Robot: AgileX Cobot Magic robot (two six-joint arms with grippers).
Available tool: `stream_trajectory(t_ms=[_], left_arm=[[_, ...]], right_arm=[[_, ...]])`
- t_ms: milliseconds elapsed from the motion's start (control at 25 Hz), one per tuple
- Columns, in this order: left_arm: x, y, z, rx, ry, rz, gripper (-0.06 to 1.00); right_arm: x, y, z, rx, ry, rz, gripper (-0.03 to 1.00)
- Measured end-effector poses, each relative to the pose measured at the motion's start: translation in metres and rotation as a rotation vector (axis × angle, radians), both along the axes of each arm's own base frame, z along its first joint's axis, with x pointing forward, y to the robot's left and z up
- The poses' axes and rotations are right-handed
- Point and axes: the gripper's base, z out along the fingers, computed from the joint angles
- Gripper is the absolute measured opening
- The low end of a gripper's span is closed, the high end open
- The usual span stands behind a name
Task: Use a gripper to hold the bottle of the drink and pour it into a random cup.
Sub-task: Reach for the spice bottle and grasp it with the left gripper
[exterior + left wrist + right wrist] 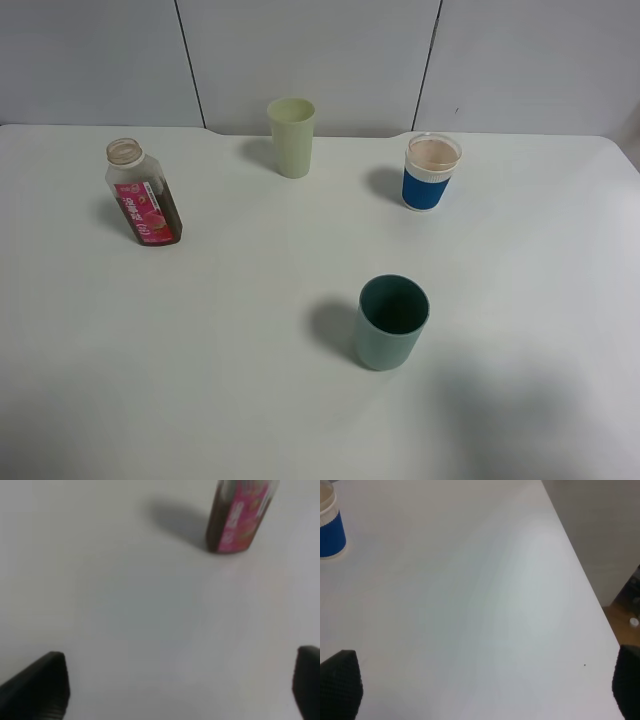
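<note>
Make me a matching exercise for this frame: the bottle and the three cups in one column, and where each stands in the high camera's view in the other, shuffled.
Column one:
1. bottle
2. pale yellow-green cup
3. blue-sleeved cup
4. dark teal cup

Column two:
A. front, nearest the camera
B. left side
C. rear, middle
D. rear, right

Pairs: 1-B, 2-C, 3-D, 4-A

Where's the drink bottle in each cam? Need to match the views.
Exterior high: bottle stands on the left of the table.
Left wrist: bottle ahead of the open left tool, its neck cut off by the frame.
Right wrist: not in it.
Shared landmark: the table in all three; the blue-sleeved cup links exterior high and right wrist.
</note>
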Motion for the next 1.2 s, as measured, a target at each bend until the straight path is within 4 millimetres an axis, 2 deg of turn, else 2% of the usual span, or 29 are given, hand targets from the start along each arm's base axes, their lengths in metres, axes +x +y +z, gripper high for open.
stream_trajectory(t_ms=[200, 520, 840, 1200], left_arm=[[0.034, -0.004, 0.009, -0.021, -0.043, -0.01, 0.85], [0.079, -0.009, 0.005, -0.011, -0.016, -0.04, 0.85], [0.099, -0.02, -0.001, -0.047, 0.006, -0.1, 0.84], [0.104, -0.019, 0.001, -0.009, -0.027, -0.102, 0.82]], right_arm=[[0.0, 0.0, 0.0, 0.0, 0.0, 0.0, 1.0], [0.0, 0.0, 0.0, 0.0, 0.0, 0.0, 1.0], [0.0, 0.0, 0.0, 0.0, 0.0, 0.0, 1.0], [0.0, 0.0, 0.0, 0.0, 0.0, 0.0, 1.0]])
